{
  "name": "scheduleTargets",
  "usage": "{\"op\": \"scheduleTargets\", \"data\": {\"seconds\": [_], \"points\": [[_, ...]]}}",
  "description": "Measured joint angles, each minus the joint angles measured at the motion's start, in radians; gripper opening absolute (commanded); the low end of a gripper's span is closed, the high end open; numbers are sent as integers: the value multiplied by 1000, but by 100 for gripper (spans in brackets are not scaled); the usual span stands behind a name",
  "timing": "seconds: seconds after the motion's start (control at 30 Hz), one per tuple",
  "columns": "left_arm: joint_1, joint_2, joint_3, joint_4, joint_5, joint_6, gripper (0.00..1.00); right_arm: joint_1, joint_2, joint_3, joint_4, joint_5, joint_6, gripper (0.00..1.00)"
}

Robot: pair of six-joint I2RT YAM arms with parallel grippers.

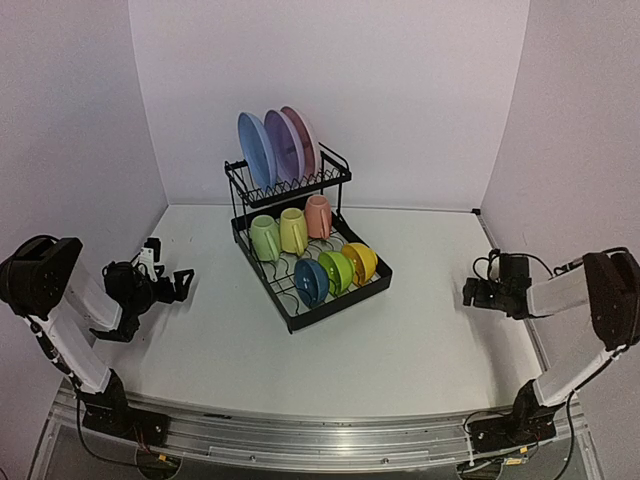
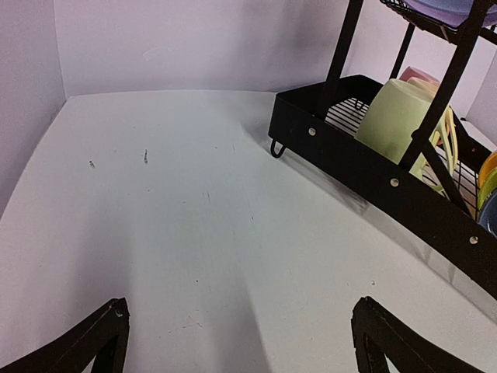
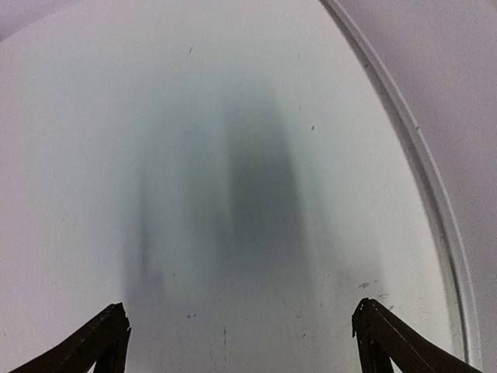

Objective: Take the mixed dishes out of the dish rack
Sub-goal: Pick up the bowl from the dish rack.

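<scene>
While the left fingers [image 2: 97,342] and right fingers [image 3: 392,338] stand spread and empty over the table [image 1: 430,340], the loaded dish rack [image 1: 340,301] sits between them — its light green mug [image 1: 265,238] ahead-right of the left fingers, likely the nearer reach.

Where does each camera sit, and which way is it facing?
Top external: above, behind the arms, looking down on the dish rack; left hand, right hand show.
Left wrist: low over the table, facing the rack's corner and light green mug; own fingertips show.
Right wrist: facing the table by the wall; own fingertips show.
Shared: top and left wrist show rack and mug.
</scene>
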Motion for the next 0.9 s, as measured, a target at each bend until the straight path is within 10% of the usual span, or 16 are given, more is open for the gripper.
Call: {"op": "scheduleTargets", "data": {"seconds": [0.53, 0.9], "points": [[1, -386, 29, -219, -46, -28, 100, 93, -174, 653, -788, 2, 137, 89], [1, -599, 256, -611, 324, 211, 100, 451, -7, 1045, -1133, 69, 253, 81]]}}
